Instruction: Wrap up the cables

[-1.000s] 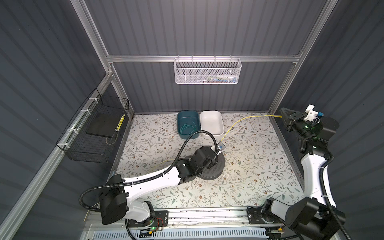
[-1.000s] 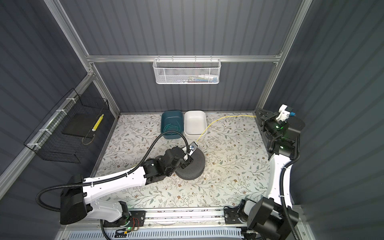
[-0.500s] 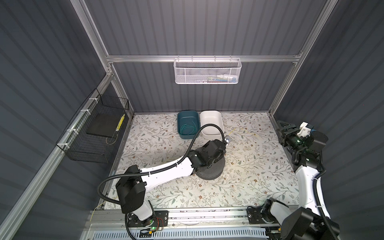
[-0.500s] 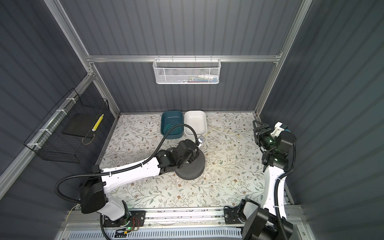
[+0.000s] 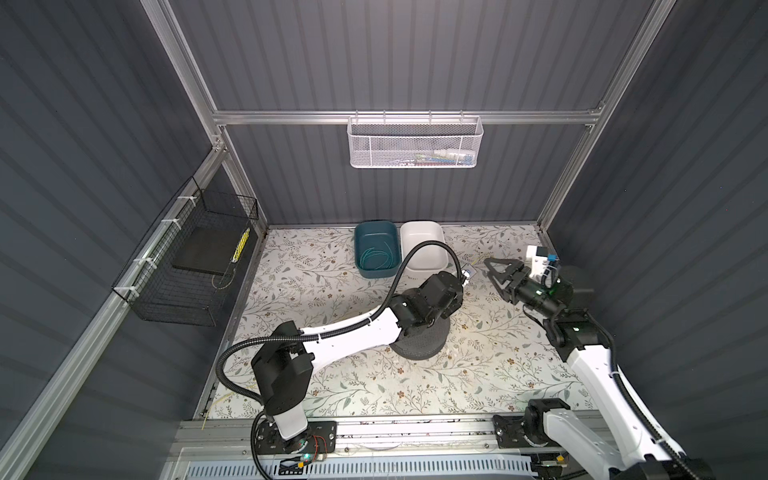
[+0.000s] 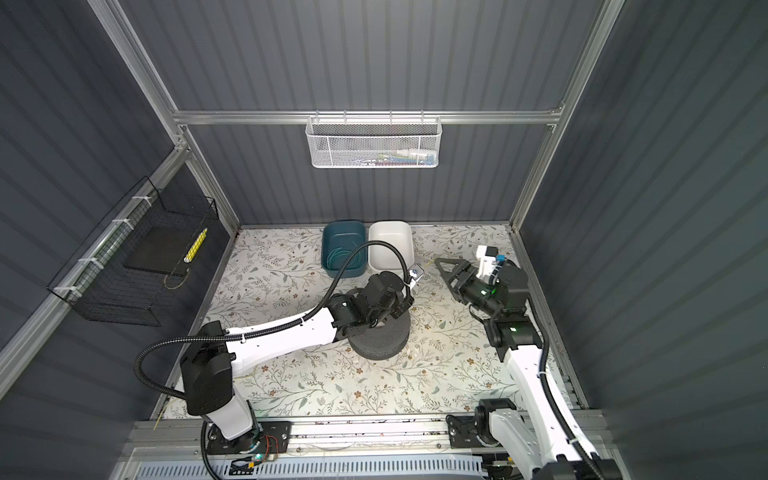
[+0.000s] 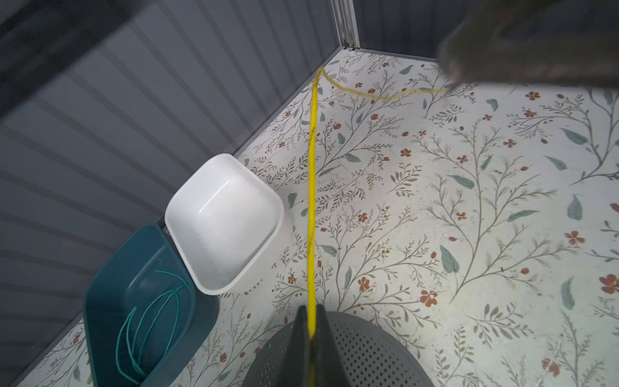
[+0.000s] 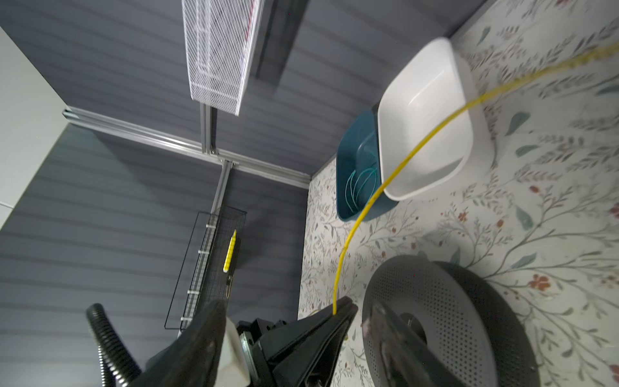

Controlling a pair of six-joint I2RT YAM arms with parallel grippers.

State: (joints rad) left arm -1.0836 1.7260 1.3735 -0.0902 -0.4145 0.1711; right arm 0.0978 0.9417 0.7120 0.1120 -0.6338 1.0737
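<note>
Where left gripper [image 7: 311,310] bites: jaws closed on yellow cable [image 7: 311,201].
Right gripper [image 5: 492,272]: jaws wide apart, clamping nothing.
Yellow cable: leads from left jaws, bends toward right gripper.
Teal cable [image 7: 147,318]: coiled in teal bin [image 7: 100,284].

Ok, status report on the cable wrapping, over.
Left gripper shut on yellow cable, above dark perforated disc. Right gripper open by the cable's free end. Teal cable coiled in teal bin. No obstruction seen.
</note>
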